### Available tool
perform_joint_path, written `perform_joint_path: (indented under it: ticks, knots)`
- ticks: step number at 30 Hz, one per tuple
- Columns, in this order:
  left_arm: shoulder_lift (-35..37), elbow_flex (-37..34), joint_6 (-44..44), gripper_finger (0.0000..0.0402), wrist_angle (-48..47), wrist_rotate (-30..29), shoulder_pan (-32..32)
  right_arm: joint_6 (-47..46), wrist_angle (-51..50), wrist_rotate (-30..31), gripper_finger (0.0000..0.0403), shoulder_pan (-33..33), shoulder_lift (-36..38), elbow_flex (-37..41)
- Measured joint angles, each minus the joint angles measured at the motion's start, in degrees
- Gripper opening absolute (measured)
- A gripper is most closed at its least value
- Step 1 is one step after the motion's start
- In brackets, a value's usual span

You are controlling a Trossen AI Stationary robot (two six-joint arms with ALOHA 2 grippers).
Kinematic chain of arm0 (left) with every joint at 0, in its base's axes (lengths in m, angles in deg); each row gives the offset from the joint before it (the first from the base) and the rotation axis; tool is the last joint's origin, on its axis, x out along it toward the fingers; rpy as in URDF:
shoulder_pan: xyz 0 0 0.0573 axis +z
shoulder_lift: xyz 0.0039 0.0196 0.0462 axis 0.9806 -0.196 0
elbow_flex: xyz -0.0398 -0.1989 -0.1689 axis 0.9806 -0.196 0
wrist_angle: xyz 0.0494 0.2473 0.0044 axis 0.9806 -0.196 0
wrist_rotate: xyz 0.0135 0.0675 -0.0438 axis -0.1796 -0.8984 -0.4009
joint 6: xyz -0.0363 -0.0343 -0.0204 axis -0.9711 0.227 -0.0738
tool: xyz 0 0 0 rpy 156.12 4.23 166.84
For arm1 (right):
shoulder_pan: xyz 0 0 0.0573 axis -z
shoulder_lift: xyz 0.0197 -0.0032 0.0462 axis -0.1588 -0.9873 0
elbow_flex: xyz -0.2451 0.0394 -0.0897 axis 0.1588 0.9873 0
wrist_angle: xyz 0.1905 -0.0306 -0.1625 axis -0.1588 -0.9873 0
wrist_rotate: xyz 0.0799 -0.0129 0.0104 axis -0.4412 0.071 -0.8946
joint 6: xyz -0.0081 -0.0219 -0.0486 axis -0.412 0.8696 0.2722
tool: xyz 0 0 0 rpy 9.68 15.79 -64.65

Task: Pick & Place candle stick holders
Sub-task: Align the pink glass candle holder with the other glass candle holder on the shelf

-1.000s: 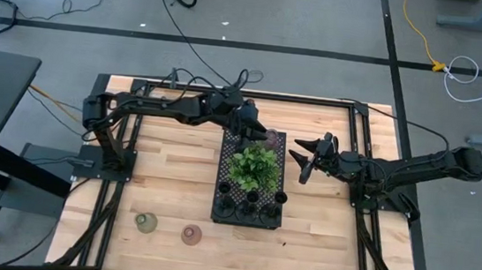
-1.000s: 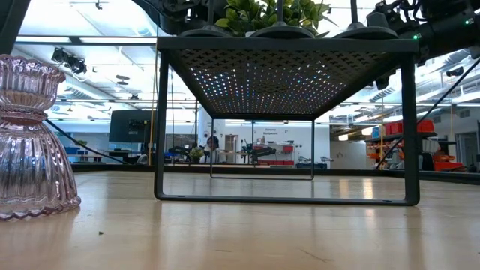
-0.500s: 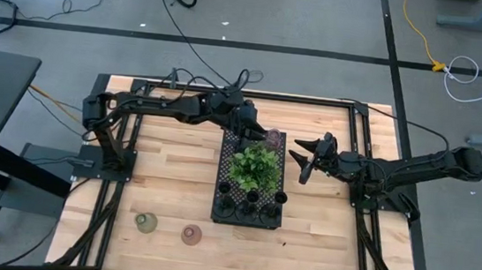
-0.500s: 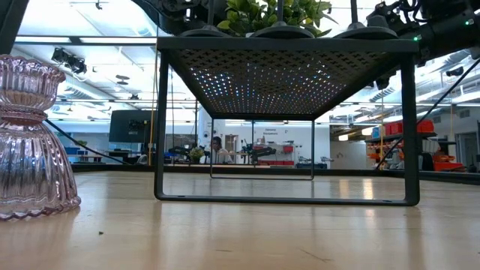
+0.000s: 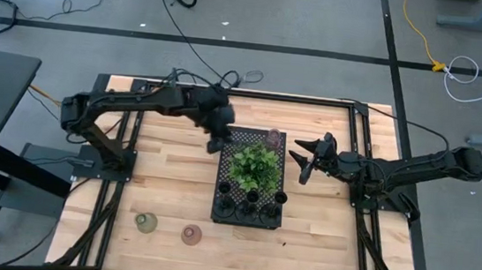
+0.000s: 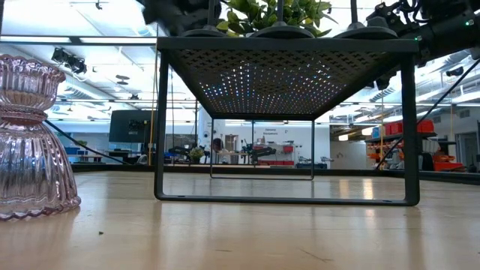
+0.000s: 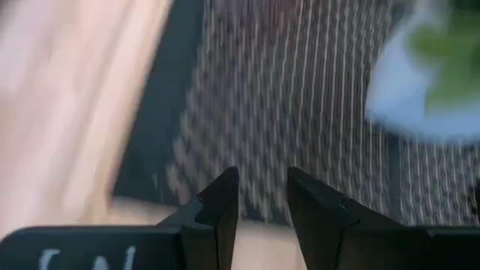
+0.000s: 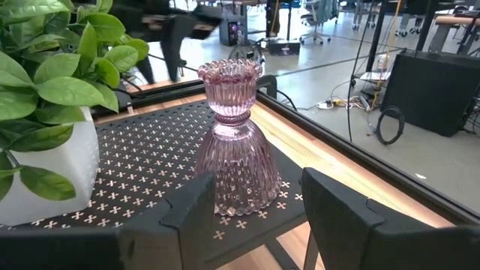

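A pink ribbed glass candle stick holder (image 5: 273,139) stands upright on its base at the far right corner of the black perforated tray (image 5: 220,179); it also shows in the right wrist view (image 8: 234,142). Several black holders (image 5: 252,203) stand on the tray's near end. An olive-green holder (image 5: 146,222) and a pink one (image 5: 191,234) stand on the table near the front; the pink one shows in the low view (image 6: 30,135). My left gripper (image 5: 214,143) is slightly open and empty beside the tray's far left corner (image 7: 262,184). My right gripper (image 5: 300,165) is open and empty, right of the tray (image 8: 259,195).
A green leafy plant (image 5: 254,165) in a white pot (image 8: 45,172) stands mid-tray. The tray is raised on legs (image 6: 409,127). Bare wood lies left and right of the tray. A black frame (image 5: 358,164) borders the table.
My left gripper has drawn back from the pink glass holder at the tray's far end, going toward the table's left edge and a little nearer, off the tray's left side. The holder stays standing on the tray. My right arm has kept still.
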Motion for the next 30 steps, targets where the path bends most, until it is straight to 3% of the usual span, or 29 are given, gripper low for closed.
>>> perform_joint_path:
  ticks: [4, 10, 16, 23, 30]
  knots:
    - [2.8, 0.0, -2.4, 0.0117, -10.9, -2.6, -3.1, -0.2, -0.2, 0.0, 0.0201, 0.0, 0.0, 0.0]
    - [7.9, -0.1, -10.6, 0.0117, -19.2, -9.5, -12.0, -0.6, -0.4, 0.0, 0.0201, 0.0, 0.0, 0.0]
    - [11.3, -0.1, -24.3, 0.0117, -23.8, -18.5, -25.8, -0.7, -0.9, 0.0, 0.0201, 0.0, 0.0, 0.0]
    - [10.0, -0.1, -42.1, 0.0117, -24.0, -27.5, -44.4, -0.8, -0.8, 0.0, 0.0201, 0.0, 0.0, 0.0]
    - [5.5, -0.1, -58.5, 0.0117, -23.5, -44.0, -60.0, -0.8, -0.7, 0.0, 0.0201, 0.0, 0.0, 0.0]
